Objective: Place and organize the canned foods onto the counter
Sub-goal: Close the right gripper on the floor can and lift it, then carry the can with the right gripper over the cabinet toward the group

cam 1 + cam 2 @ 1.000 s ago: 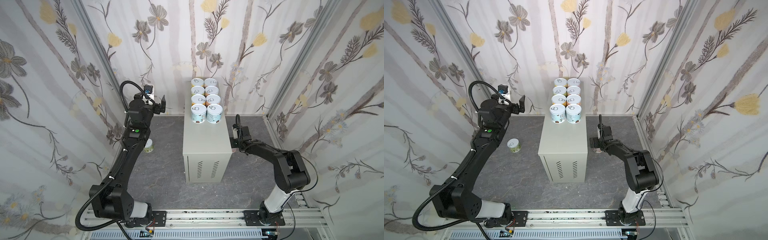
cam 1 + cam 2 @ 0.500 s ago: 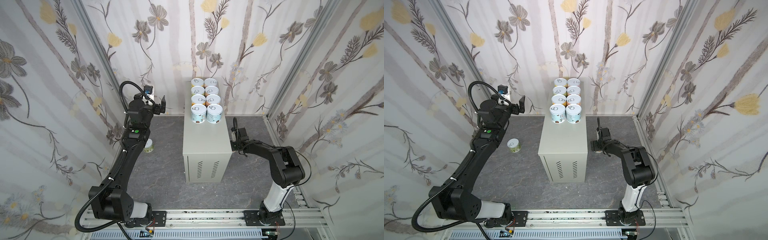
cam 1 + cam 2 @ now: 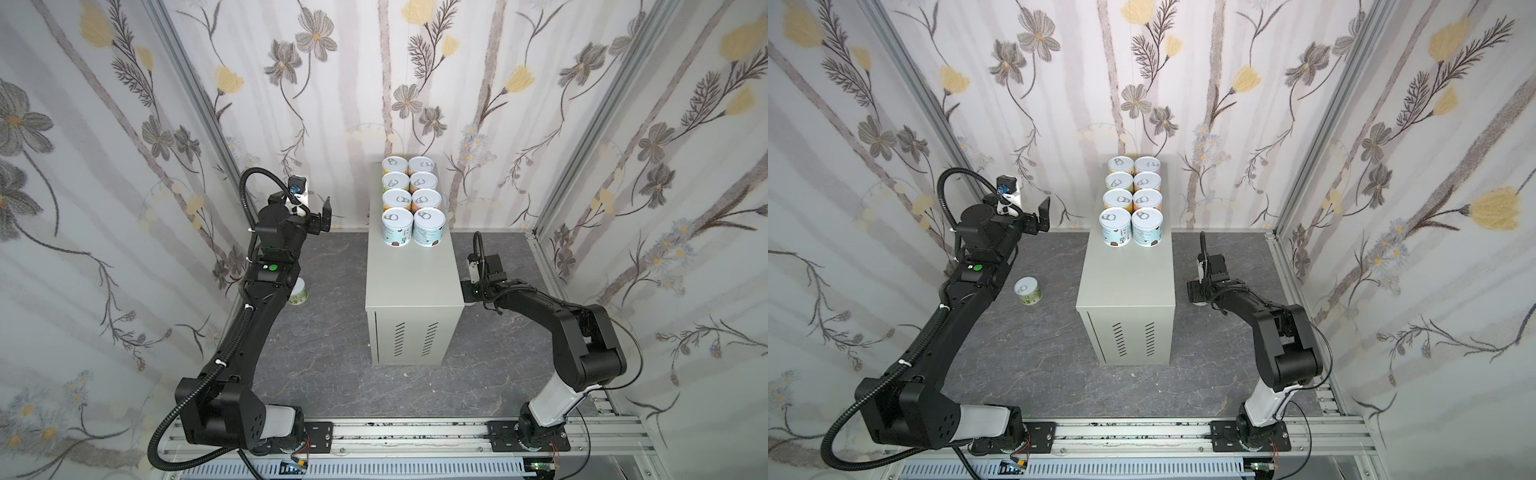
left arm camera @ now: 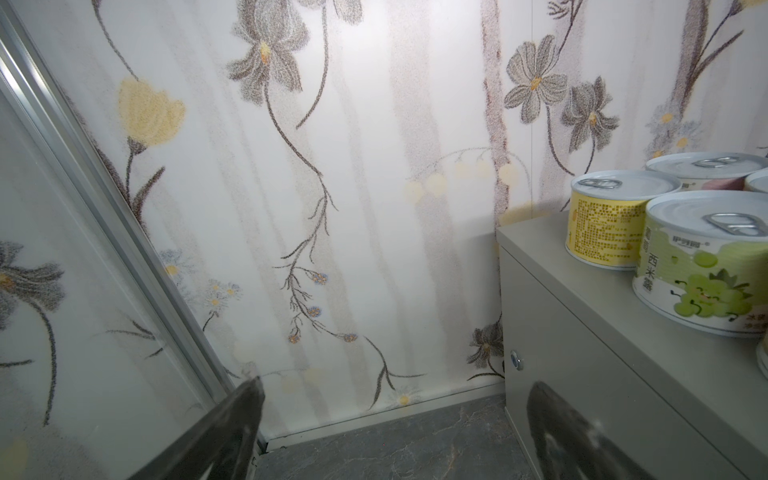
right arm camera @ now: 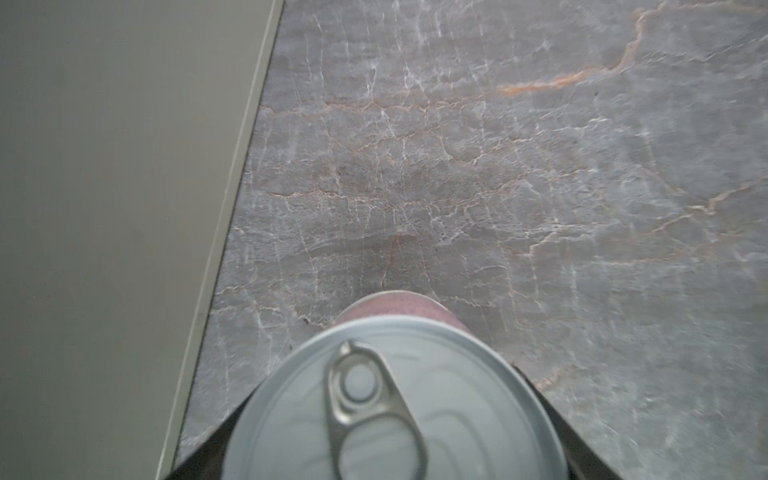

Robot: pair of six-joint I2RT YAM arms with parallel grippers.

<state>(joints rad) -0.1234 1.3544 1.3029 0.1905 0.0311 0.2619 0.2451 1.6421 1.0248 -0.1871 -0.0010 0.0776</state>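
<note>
Several cans (image 3: 409, 203) (image 3: 1128, 201) stand in two columns on the back part of the grey-beige counter (image 3: 411, 282) (image 3: 1127, 282). A yellow can (image 4: 602, 220) and a green can (image 4: 706, 274) of that group show in the left wrist view. On the floor right of the counter, my right gripper (image 3: 471, 291) (image 3: 1196, 293) (image 5: 384, 415) is shut on a pink can (image 5: 395, 415), with a dark finger against each side of it. My left gripper (image 3: 326, 216) (image 3: 1042, 216) (image 4: 399, 415) hangs open and empty, high up left of the counter. Another green can (image 3: 299, 294) (image 3: 1027, 291) stands on the floor, partly behind the left arm.
The dark marbled floor (image 3: 324, 353) runs round the counter. Flowered walls close the cell on three sides, with aluminium corner posts (image 3: 199, 95). The arms' base rail (image 3: 395, 432) crosses the front. The counter's side wall (image 5: 104, 208) stands close beside the held can.
My right gripper's jaws have closed from wide open onto the pink can, and that arm has shifted slightly away from the counter. The left arm has not moved.
</note>
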